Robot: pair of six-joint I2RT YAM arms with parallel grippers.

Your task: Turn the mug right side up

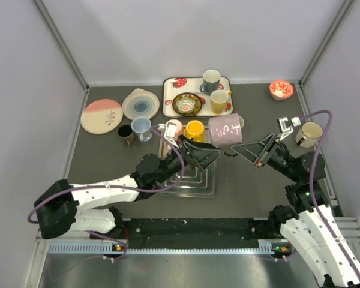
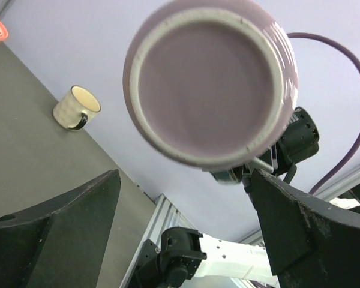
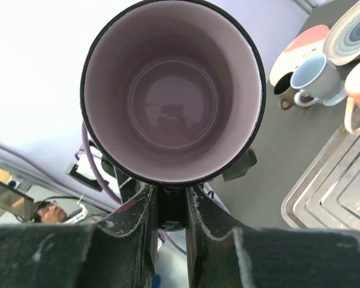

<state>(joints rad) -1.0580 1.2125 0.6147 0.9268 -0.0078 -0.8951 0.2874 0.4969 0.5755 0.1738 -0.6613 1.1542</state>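
The mug (image 1: pixel 225 129) is pale purple with white markings and hangs in the air on its side above the table's middle. My right gripper (image 1: pixel 245 150) is shut on its dark handle. In the right wrist view the mug's open mouth (image 3: pixel 171 90) faces the camera, with the gripper (image 3: pixel 171 201) pinching the handle just below the rim. My left gripper (image 1: pixel 207 153) stands open beside the mug, holding nothing. The left wrist view looks at the mug's base (image 2: pixel 207 81), above the gap of that gripper (image 2: pixel 183 183).
A steel tray (image 1: pixel 195 183) lies under the grippers. On its back part stand an orange mug (image 1: pixel 195 129) and a pink mug (image 1: pixel 174 127), and to its left a blue mug (image 1: pixel 140 127) and a dark cup (image 1: pixel 125 133). Farther back are two plates (image 1: pixel 102 116), a patterned tray (image 1: pixel 168 96), a red bowl (image 1: pixel 281 90) and a cream mug (image 1: pixel 309 134).
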